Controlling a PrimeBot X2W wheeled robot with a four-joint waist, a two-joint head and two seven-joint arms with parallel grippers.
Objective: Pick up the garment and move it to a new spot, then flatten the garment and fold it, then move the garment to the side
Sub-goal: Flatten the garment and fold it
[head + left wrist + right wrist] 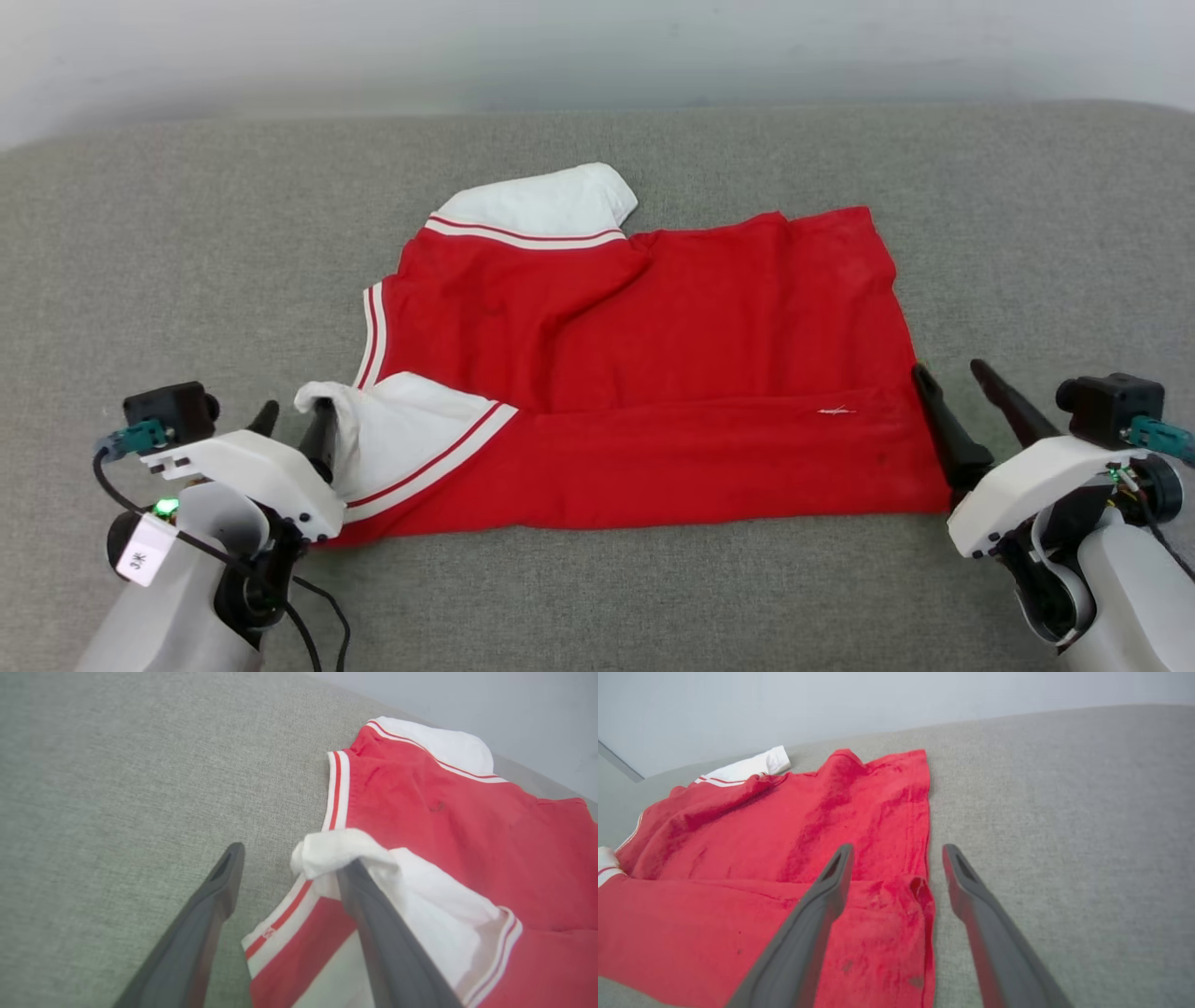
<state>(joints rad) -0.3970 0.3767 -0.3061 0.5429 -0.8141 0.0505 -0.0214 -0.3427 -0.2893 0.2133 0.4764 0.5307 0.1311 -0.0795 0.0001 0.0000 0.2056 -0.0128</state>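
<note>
Left gripper [296, 411] and right gripper [949, 369] were seen splayed open, nothing held, and the soft, floppy garment [653, 373] was reckoned best pinched at sleeve [411, 425] and hem [920, 448].

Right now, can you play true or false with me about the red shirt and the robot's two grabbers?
1. The garment lies on the grey fabric surface. True.
2. The right gripper is squeezed shut on the red cloth. False: its fingers stand apart at the garment's right edge.
3. The left gripper is open, right by the near white sleeve. True.
4. The garment is blue with yellow sleeves. False: it is red with white sleeves and striped trim.
5. The far white sleeve pokes out at the back edge. True.
</note>
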